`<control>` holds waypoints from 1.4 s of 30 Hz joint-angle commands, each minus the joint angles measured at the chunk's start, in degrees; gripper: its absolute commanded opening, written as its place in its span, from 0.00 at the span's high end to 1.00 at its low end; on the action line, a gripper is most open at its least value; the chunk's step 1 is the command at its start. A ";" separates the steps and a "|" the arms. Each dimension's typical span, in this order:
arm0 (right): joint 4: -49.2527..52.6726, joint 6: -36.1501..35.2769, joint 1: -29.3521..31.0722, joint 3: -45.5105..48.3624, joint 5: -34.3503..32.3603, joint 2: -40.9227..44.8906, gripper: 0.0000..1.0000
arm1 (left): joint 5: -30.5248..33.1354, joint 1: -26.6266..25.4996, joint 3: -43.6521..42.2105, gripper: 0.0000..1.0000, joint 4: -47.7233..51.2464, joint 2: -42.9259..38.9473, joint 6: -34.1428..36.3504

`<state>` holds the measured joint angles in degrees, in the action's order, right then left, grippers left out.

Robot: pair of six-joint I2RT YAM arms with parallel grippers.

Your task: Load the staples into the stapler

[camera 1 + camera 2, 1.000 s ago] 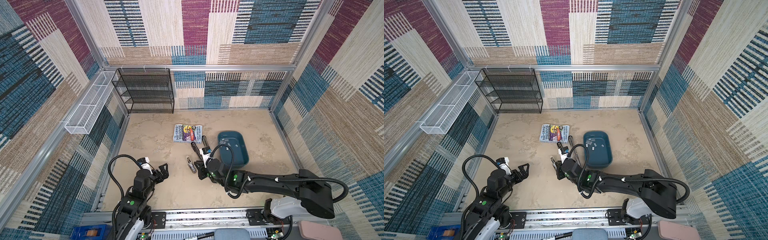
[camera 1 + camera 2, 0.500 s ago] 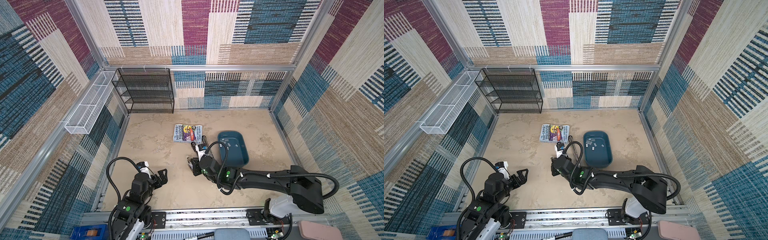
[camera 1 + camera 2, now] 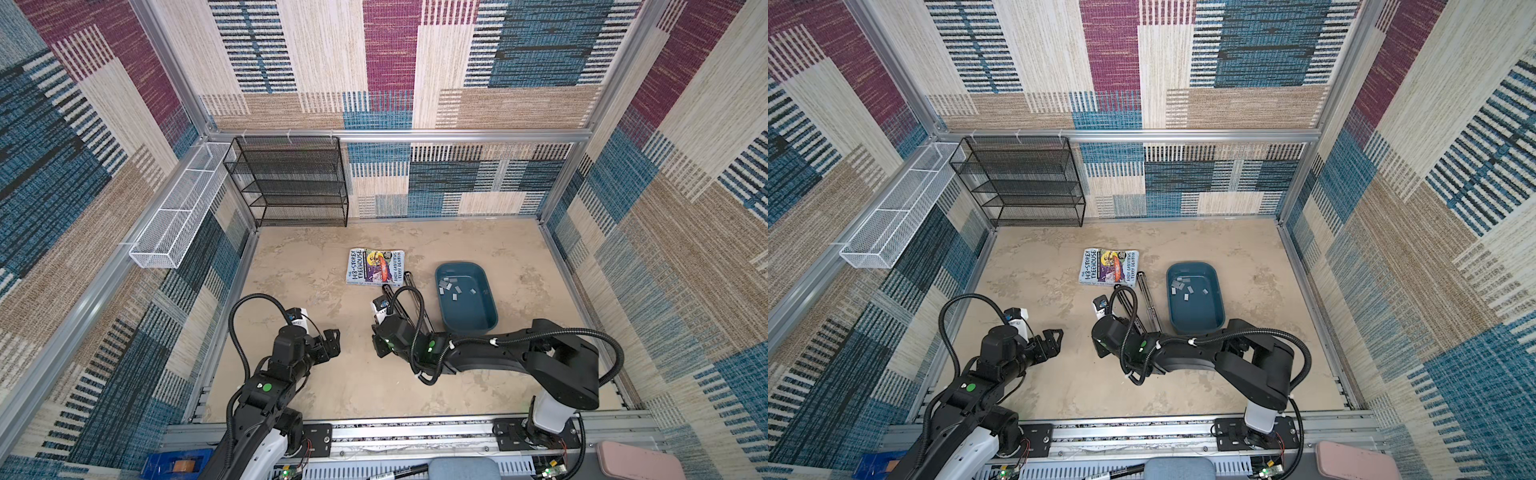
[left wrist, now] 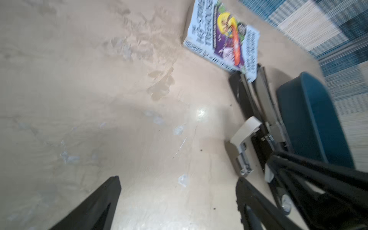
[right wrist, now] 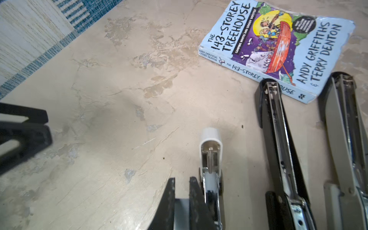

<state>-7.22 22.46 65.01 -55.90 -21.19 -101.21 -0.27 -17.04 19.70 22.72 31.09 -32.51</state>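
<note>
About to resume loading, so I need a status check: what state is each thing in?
black stapler: swung open on the table, magazine channel exposed.
white stapler: lid lifted, metal magazine showing.
teal tub: upright, staples inside.
staples: loose strips, one picked up.
book: closed, flat, cover up.
left gripper: jaws open, empty.
right gripper: jaws shut on a staple strip, beside the white stapler.

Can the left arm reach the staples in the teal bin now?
Probably not cleanly: the right arm and the opened black stapler lie between the left end effector and the teal bin holding the staples.
</note>
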 commanded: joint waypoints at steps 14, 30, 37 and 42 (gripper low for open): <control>3.89 2.21 -0.03 0.97 -5.28 -0.06 0.94 | -6.82 -0.06 -3.22 0.04 -8.95 -5.11 2.62; 7.47 9.44 2.08 0.44 8.00 5.68 0.56 | -0.11 -0.09 -1.84 0.02 -5.32 -3.58 0.33; -0.68 -3.94 3.89 1.00 15.54 -0.03 0.47 | -1.13 -0.01 -2.21 0.01 -5.45 -4.37 0.35; 0.22 -7.57 2.90 -2.71 14.56 -5.04 0.43 | -1.52 -0.05 -2.56 0.01 -5.58 -5.33 0.35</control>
<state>-4.47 18.94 68.58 -56.88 -7.20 -104.49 -1.65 -17.04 17.34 17.56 26.22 -31.59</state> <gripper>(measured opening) 0.549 0.986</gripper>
